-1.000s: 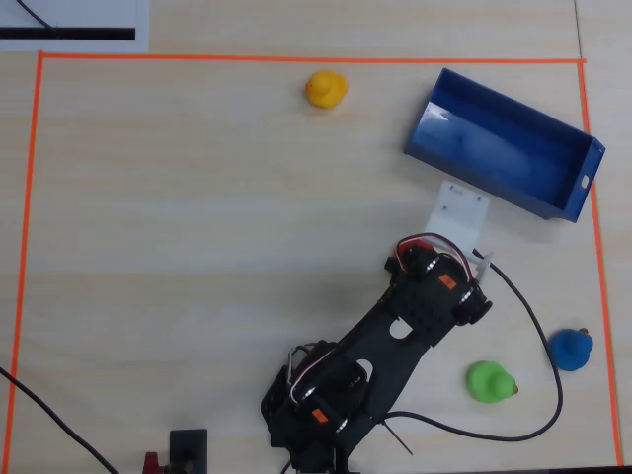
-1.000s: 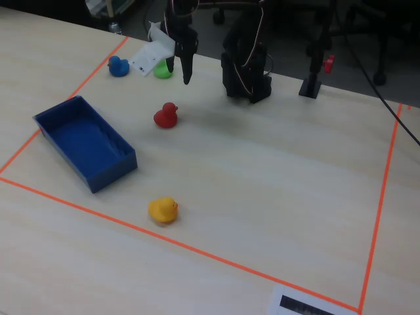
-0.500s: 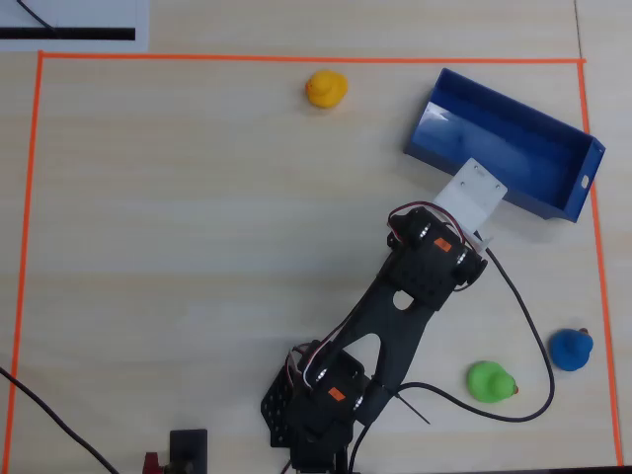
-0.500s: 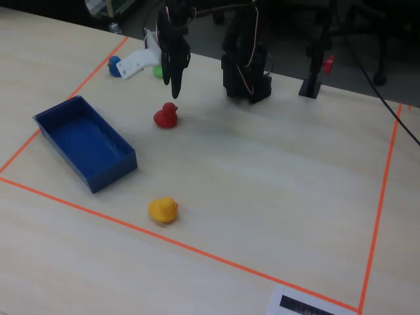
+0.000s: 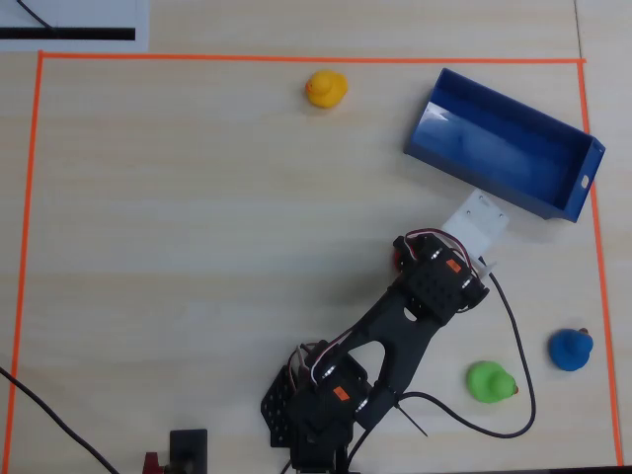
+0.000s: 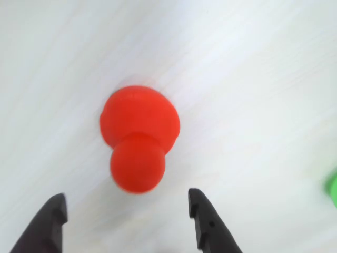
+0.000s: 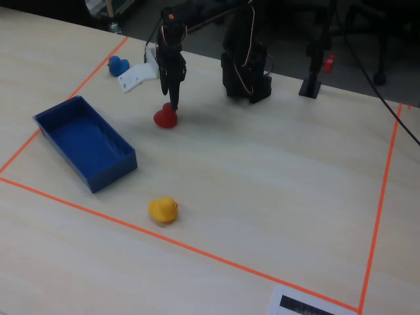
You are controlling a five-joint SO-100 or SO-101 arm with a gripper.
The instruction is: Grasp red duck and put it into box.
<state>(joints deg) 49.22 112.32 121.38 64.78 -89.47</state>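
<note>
Hand (image 6: 126,213) spread above red duck (image 6: 139,137), box (image 5: 583,158) empty.

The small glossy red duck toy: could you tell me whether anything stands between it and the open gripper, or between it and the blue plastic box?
Nothing visible does. In the wrist view the red duck sits on bare table just ahead of the open gripper. In the fixed view, bare tabletop separates it from the blue box.

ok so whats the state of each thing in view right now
red duck: on the table, not gripped, just ahead of the open jaws
gripper: open, empty, low over the red duck
box: empty, sitting on the table
yellow duck: upright on the table, untouched
green duck: on the table, away from the box
blue duck: on the table, near the tape line
</note>
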